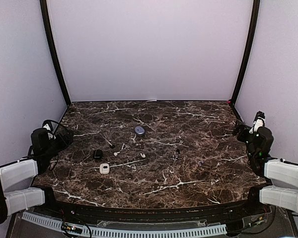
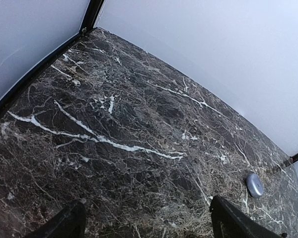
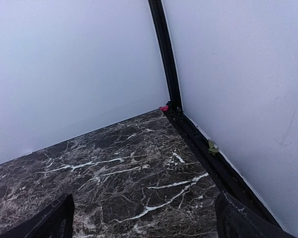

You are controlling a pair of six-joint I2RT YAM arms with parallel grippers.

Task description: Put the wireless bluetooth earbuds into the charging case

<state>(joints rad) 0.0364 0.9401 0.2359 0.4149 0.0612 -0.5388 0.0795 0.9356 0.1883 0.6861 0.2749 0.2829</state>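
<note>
Hanging by the left and right edges of the table, I am holding both jaws wide apart with nothing in them, ready to reach in. The earbuds are lying loose near the table's middle, close to the white case, black case and round grey case. They are looking too tiny to tell which way they are pointing.

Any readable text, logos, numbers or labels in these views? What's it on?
None readable in any view.
White case: no marking visible, too small to tell.
Black case: same.
Round grey-blue case: plain lid in the left wrist view, nothing legible.
Earbuds: too tiny to tell.
</note>
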